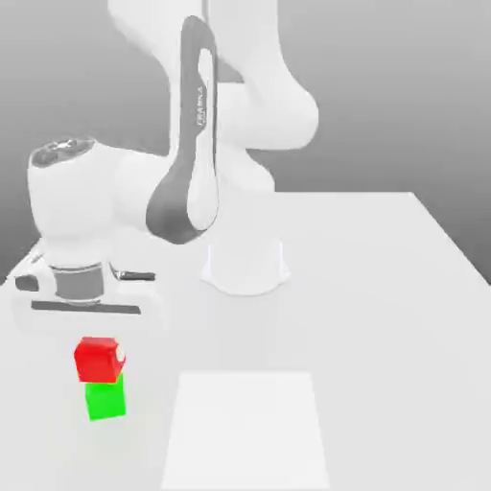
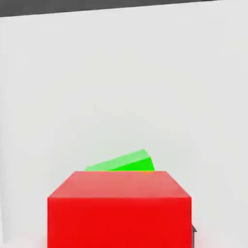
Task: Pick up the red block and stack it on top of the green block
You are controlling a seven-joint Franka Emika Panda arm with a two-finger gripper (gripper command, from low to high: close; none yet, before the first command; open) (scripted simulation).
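Observation:
The red block [image 1: 99,359] rests on top of the green block [image 1: 105,399] near the front of the table [image 1: 384,288], on the exterior view's left. The red block sits slightly askew on the green one. My gripper [image 1: 88,321] hangs directly above the stack, with the wide white hand just over the red block. In the hand view the red block [image 2: 119,208] looms large and close, and a sliver of the green block [image 2: 125,162] peeks out behind it.
The arm's round base [image 1: 245,267] stands at the middle of the table. A lighter rectangular patch [image 1: 245,432] lies on the surface at the front, to the right of the stack. The table's right edge runs diagonally at the exterior view's right.

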